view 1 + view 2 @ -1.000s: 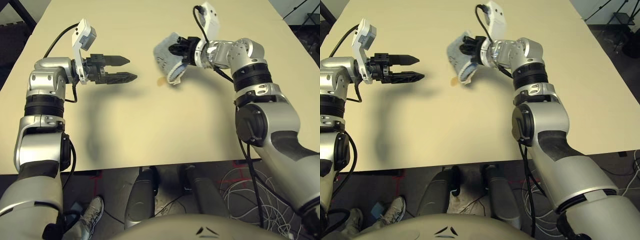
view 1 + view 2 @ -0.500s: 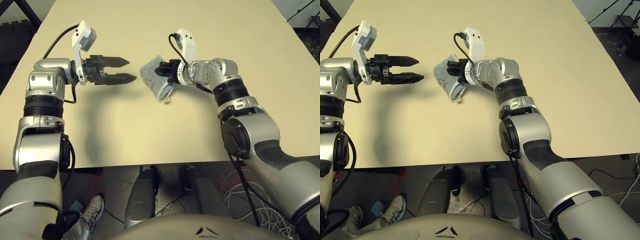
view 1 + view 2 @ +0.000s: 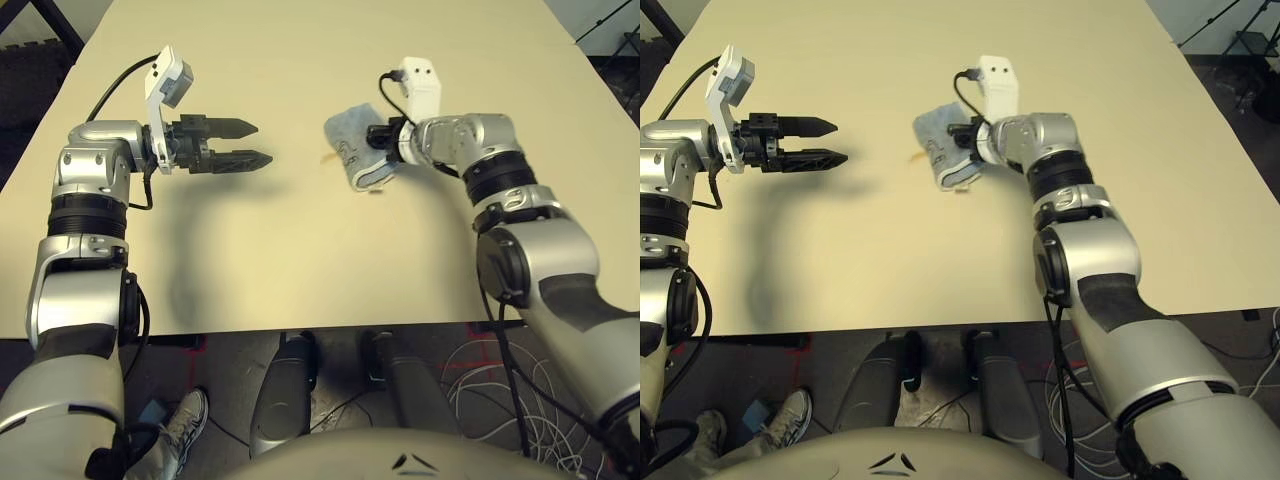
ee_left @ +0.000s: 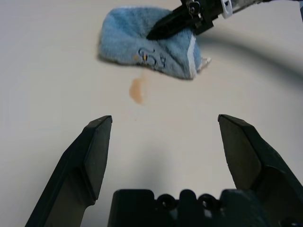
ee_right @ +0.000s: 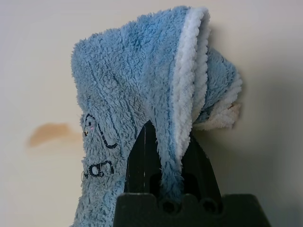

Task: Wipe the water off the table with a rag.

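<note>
Left eye view, near to far: my left gripper (image 3: 253, 142) hangs above the table (image 3: 300, 270) on the left side, fingers spread and holding nothing, pointing across toward the middle. Its shadow falls on the bare surface between it and the near edge.

My right gripper (image 3: 376, 135) is clenched on the rag (image 3: 358, 146); the log-free look from the right wrist view shows both black fingers (image 5: 142, 156) pinched tight on a fold of the cloth. Rag is light blue terry with a white edge (image 5: 187, 80) and a small dark logo (image 4: 152, 57). It sits about mid-table, right of centre, well away from every edge. Part of it droops down to the surface; cannot tell how firmly it presses.

Water (image 4: 137, 90) is a small amber-brown blotch, roundish with a tail, on the table just beside the rag on the side facing my left gripper. In the left wrist view it lies apart from the cloth by a thin strip of bare table, not covered. In the right wrist view the blotch (image 5: 52, 134) sits just off the rag's logo side. Blotch is between the two grippers, much nearer the right one.
</note>
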